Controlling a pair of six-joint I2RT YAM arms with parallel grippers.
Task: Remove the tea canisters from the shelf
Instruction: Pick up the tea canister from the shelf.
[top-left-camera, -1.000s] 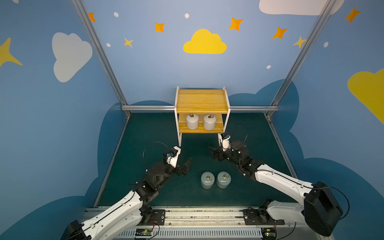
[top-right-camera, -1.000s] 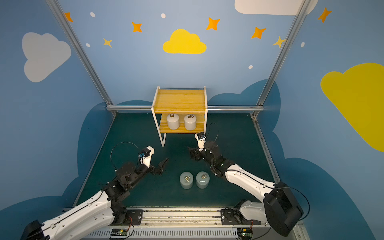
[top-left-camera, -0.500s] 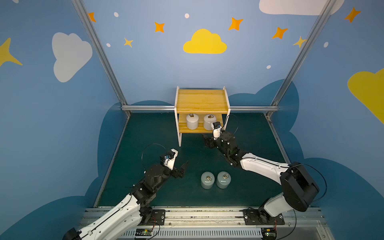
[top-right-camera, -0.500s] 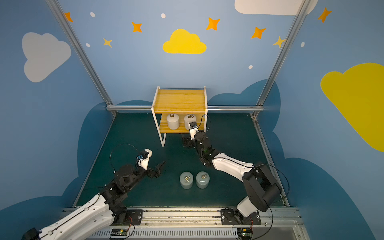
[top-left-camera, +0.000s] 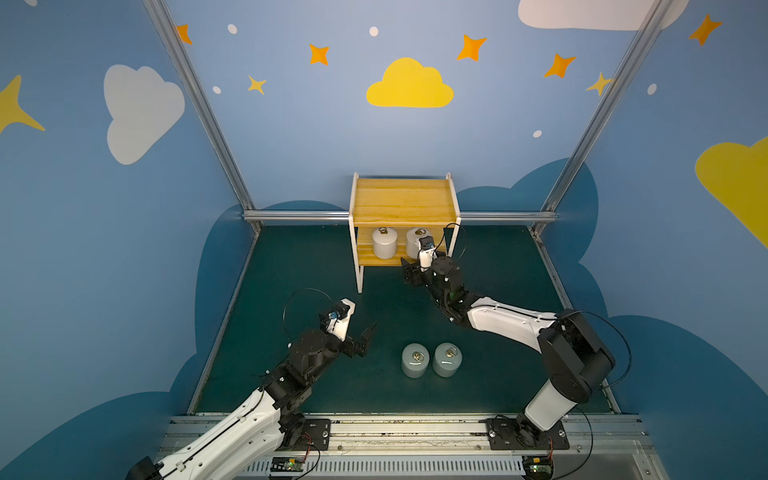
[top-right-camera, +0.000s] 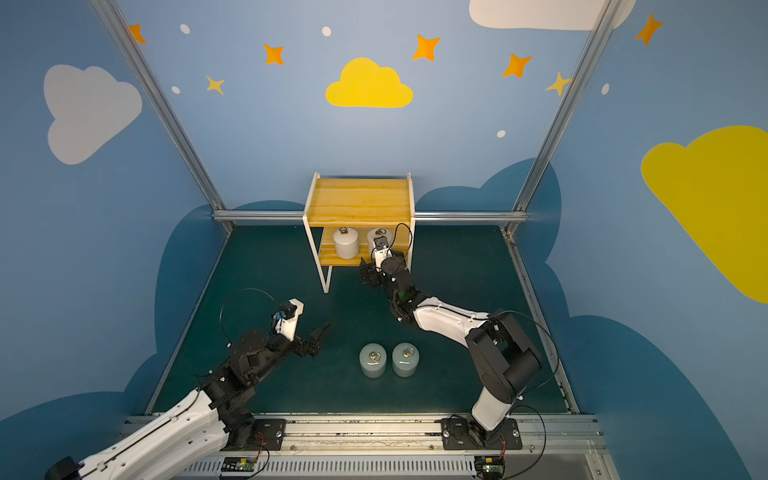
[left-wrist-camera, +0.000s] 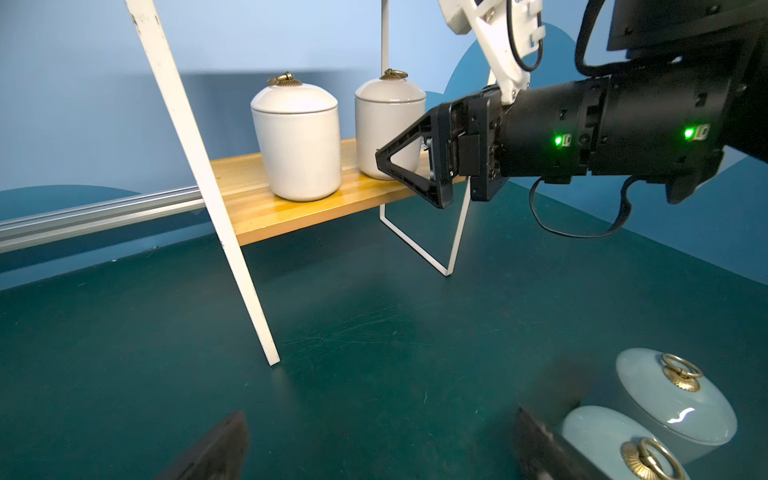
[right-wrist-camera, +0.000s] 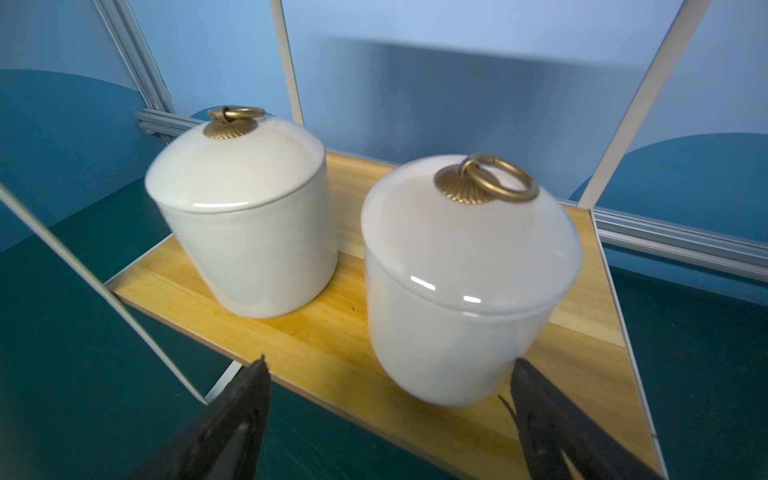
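Note:
The shelf (top-left-camera: 401, 199) stands at the back of the green mat. On its lower board (right-wrist-camera: 316, 332) stand two white tea canisters, one on the left (top-left-camera: 384, 245) (right-wrist-camera: 245, 224) and one on the right (top-right-camera: 376, 237) (right-wrist-camera: 465, 291). My right gripper (top-left-camera: 415, 262) (right-wrist-camera: 390, 365) is open at the board's front edge, and its jaws straddle the front of the right canister. Two pale blue-grey canisters (top-left-camera: 414, 360) (top-left-camera: 446, 359) stand side by side on the mat. To their left my left gripper (top-left-camera: 368, 338) (left-wrist-camera: 380, 415) hangs open and empty above the mat.
The shelf's white front leg (left-wrist-camera: 216, 199) stands between my left gripper and the white canisters. The top board (top-right-camera: 359, 203) is bare. Blue walls and aluminium rails (top-left-camera: 299, 215) close in the mat on three sides.
My right arm has reached forward and left from mid-mat to the shelf's lower board, up to the right white canister. My left arm has drawn back slightly, still open.

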